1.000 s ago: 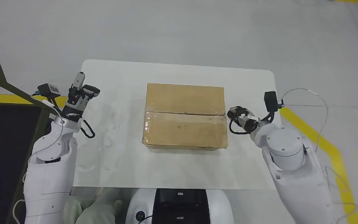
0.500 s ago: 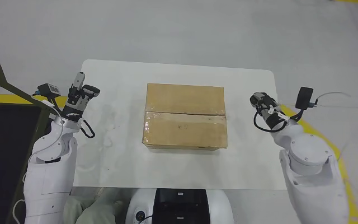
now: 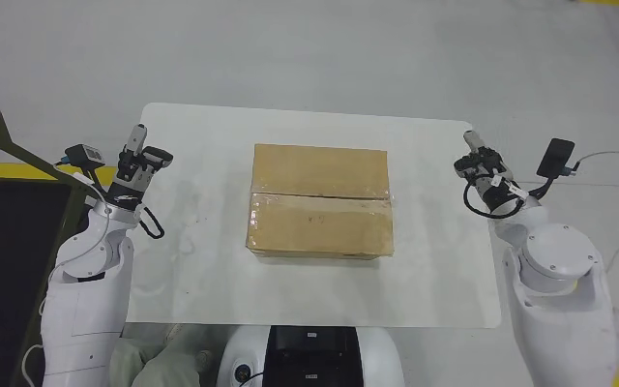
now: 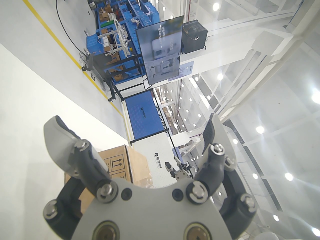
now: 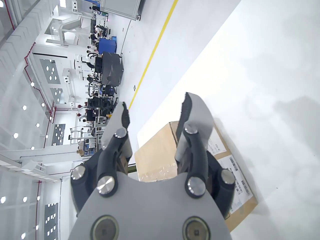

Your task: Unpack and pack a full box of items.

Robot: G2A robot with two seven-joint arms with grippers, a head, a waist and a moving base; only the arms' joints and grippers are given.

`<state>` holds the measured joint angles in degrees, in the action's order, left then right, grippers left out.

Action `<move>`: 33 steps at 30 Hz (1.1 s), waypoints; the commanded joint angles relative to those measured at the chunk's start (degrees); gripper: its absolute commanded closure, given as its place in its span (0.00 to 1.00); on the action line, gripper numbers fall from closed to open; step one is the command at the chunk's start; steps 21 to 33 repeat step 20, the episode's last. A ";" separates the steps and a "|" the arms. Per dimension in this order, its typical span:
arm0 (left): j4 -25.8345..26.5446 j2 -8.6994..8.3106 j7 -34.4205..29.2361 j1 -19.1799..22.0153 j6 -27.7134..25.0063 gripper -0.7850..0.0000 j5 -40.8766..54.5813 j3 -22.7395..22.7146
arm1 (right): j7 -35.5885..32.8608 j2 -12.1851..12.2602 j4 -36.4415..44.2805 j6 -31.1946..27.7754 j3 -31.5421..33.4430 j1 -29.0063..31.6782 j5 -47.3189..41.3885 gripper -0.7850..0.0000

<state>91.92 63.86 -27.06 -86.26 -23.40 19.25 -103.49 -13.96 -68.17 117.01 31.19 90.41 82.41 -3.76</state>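
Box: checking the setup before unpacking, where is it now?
In the top view the box lies closed at the middle of the white table, between the left gripper and the right gripper, touching neither.

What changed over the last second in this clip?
The right tool drew back from the box's right end toward the table's right edge, open and empty. The left tool, open near the left edge, and the closed box stayed put.

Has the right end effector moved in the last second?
Yes. The right end effector backed away from the box, out toward the edge of the table.
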 commanded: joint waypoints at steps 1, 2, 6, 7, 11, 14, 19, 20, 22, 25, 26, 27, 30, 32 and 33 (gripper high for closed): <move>0.00 0.00 0.00 0.00 0.00 0.00 0.00 0.00 | 0.00 0.00 0.00 0.00 0.00 0.00 0.00 0.32; 0.00 0.00 0.00 0.00 0.00 0.00 0.00 0.00 | 0.01 0.00 0.01 0.01 0.00 0.01 0.00 0.27; 0.00 0.00 0.00 0.00 0.00 0.00 0.00 0.00 | 0.03 0.00 0.04 0.04 -0.02 0.02 0.00 0.10; 0.00 0.00 0.00 0.00 0.00 0.00 0.00 0.00 | 0.03 0.00 0.04 0.05 -0.02 0.02 0.00 0.09; 0.00 0.00 0.00 0.00 0.00 0.00 0.00 0.00 | 0.03 0.00 0.04 0.05 -0.02 0.02 0.00 0.08; 0.00 0.00 0.00 0.00 0.00 0.00 0.00 0.00 | 0.03 0.00 0.04 0.05 -0.02 0.02 0.00 0.08; 0.00 0.00 0.00 0.00 0.00 0.00 0.00 0.00 | 0.03 0.00 0.04 0.05 -0.02 0.02 0.00 0.08; 0.00 0.00 0.00 0.00 0.00 0.00 0.00 0.00 | 0.03 0.00 0.04 0.05 -0.02 0.02 0.00 0.08; 0.00 0.00 0.00 0.00 0.00 0.00 0.00 0.00 | 0.03 0.00 0.04 0.05 -0.02 0.02 0.00 0.08; 0.00 0.00 0.00 0.00 0.00 0.00 0.00 0.00 | 0.03 0.00 0.04 0.05 -0.02 0.02 0.00 0.08; 0.00 0.00 0.00 0.00 0.00 0.00 0.00 0.00 | 0.03 0.00 0.04 0.05 -0.02 0.02 0.00 0.08; 0.00 0.00 0.00 0.00 0.00 0.00 0.00 0.00 | 0.03 0.00 0.04 0.05 -0.02 0.02 0.00 0.08; 0.00 0.00 0.00 0.00 0.00 0.00 0.00 0.00 | 0.03 0.00 0.04 0.05 -0.02 0.02 0.00 0.08; 0.00 0.00 0.00 0.00 0.00 0.00 0.00 0.00 | 0.03 0.00 0.04 0.05 -0.02 0.02 0.00 0.08; 0.00 0.00 0.00 0.00 0.00 0.00 0.00 0.00 | 0.03 0.00 0.04 0.05 -0.02 0.02 0.00 0.08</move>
